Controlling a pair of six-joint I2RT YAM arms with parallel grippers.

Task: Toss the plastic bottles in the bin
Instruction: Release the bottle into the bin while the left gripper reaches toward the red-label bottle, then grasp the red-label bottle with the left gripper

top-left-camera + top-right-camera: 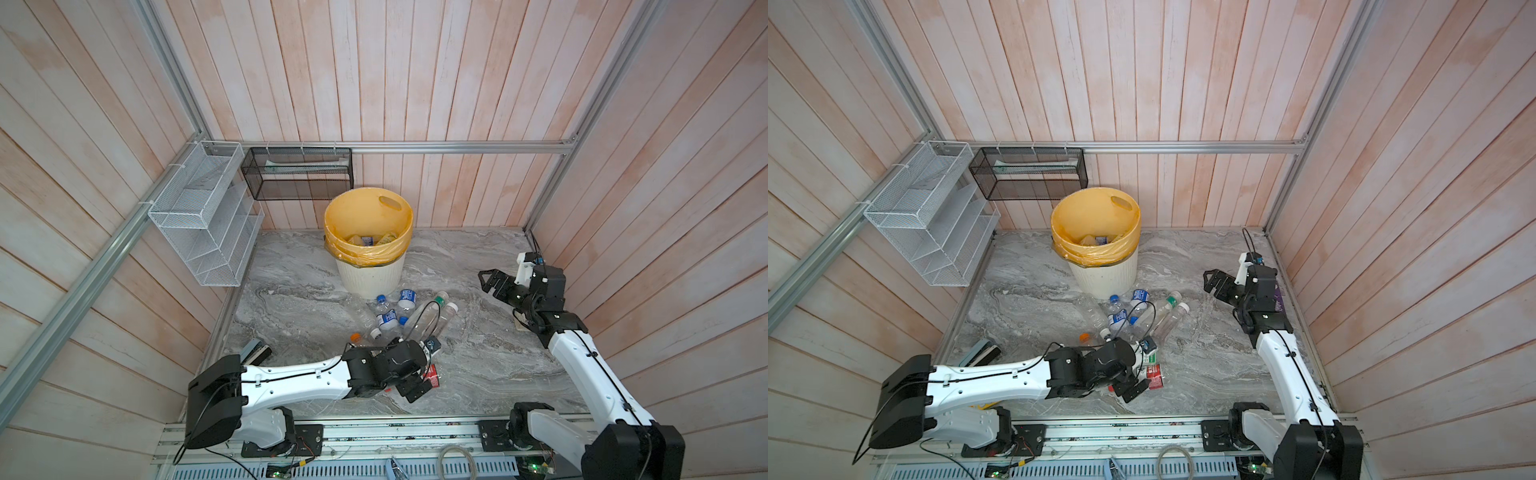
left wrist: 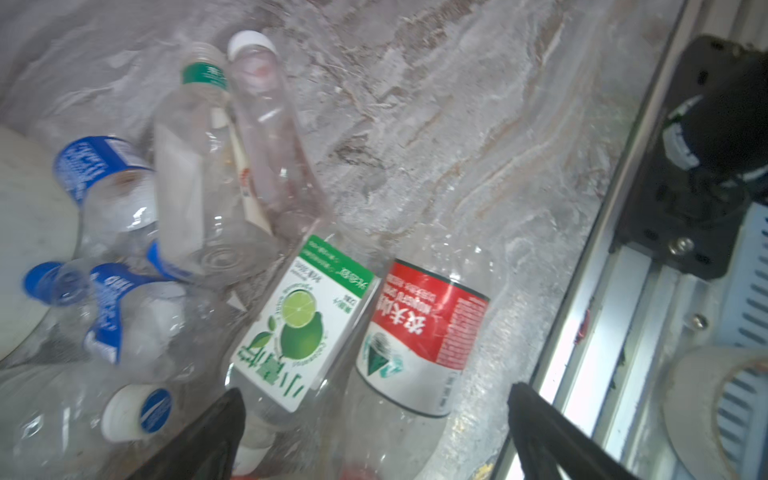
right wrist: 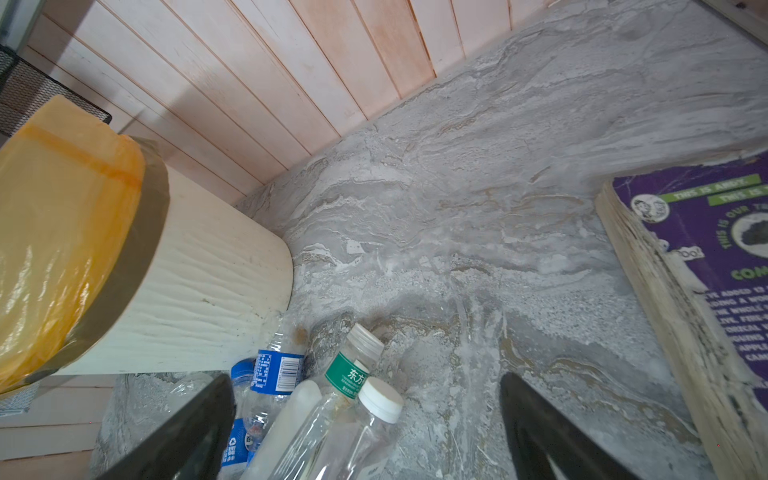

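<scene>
Seen in both top views, the plastic bottles lie heaped on the marble surface at the foot of the bin, whose yellow liner already holds a few more. The left jaws, spread apart, hang low over the near edge of the heap, just above a red-label bottle. The right jaws, also apart and gripping nothing, are raised well away from the heap and point toward the bin. In the left wrist view, a lime-label bottle and the red-label bottle lie side by side between the open jaws. Neither is visibly pinched. Beyond the jaws lie blue-label bottles, a green-band bottle and a white-cap bottle. In the right wrist view the jaws stand wide. A white-cap bottle and a green-label bottle lie just inside one jaw. The bin is ahead and off to that same side, and a purple book lies outside the other jaw.
</scene>
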